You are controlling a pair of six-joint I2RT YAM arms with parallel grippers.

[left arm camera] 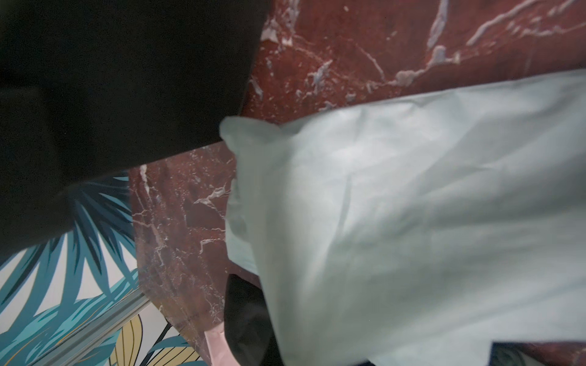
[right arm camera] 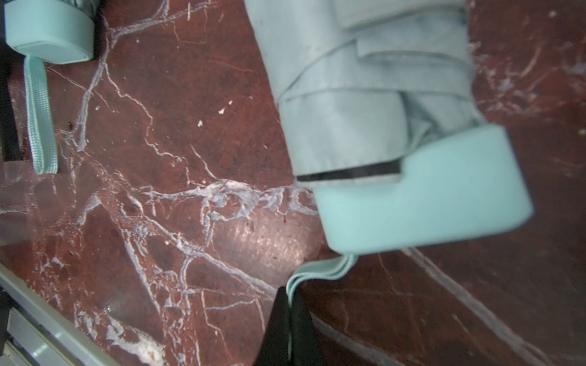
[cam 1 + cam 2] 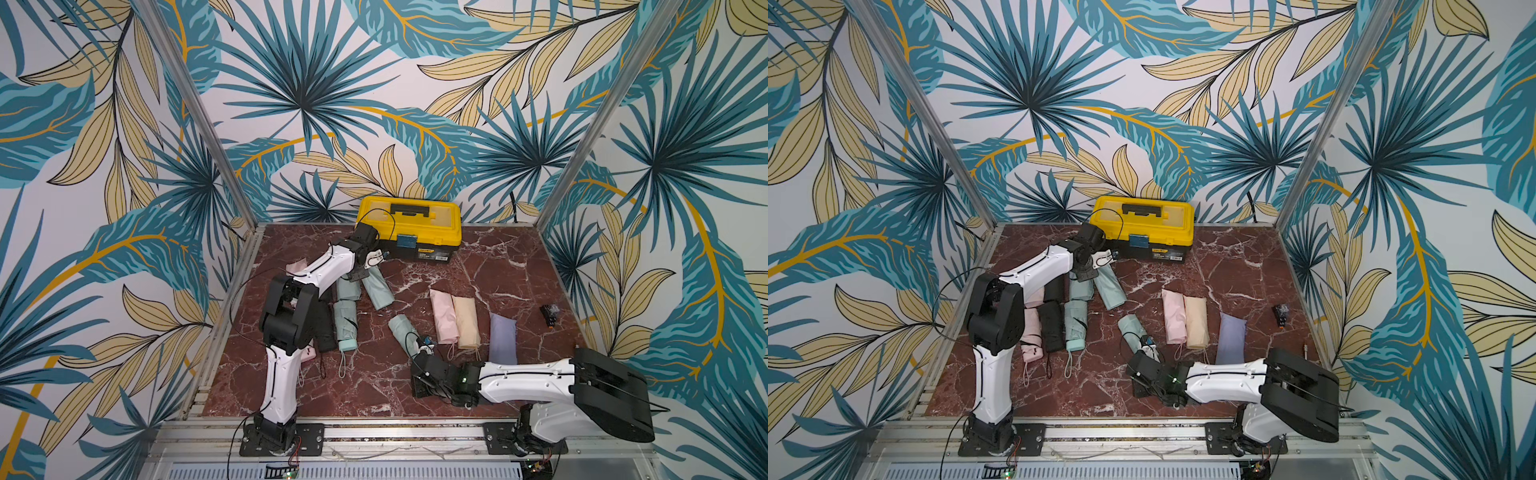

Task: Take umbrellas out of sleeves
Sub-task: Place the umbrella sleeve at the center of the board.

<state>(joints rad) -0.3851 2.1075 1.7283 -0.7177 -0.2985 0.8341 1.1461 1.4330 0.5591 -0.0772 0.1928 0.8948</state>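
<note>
**Mint umbrella free of its sleeve; right jaws on the loop**

**Jaw state.** The right gripper is clenched on the mint-green woven wrist loop. The left gripper is also clenched. It appears to pinch the upper end of the limp mint-green fabric sleeve, but this is a judgement only.

**Position of the work.** The folded mint-green compact umbrella lies on the red marble tabletop at centre frame in both top views. It is well apart from the sleeve, which lies up and to the left.

**Governing relation.**
- The umbrella's long axis runs diagonally from upper left to lower right.
- Its blocky mint-green handle is at the lower-right end, just beside the right jaws.
- Only the loop joins the handle to the jaws.
- The right arm is the nearer arm. Any further draw would follow this axis toward the lower right.

**Not resolvable.**
- In the left wrist view, sleeve fabric covers the left fingertips.
- The dark mass at the upper left of that view is blurred.
- In the top views, the left arm partly hides the items beneath it.
</note>
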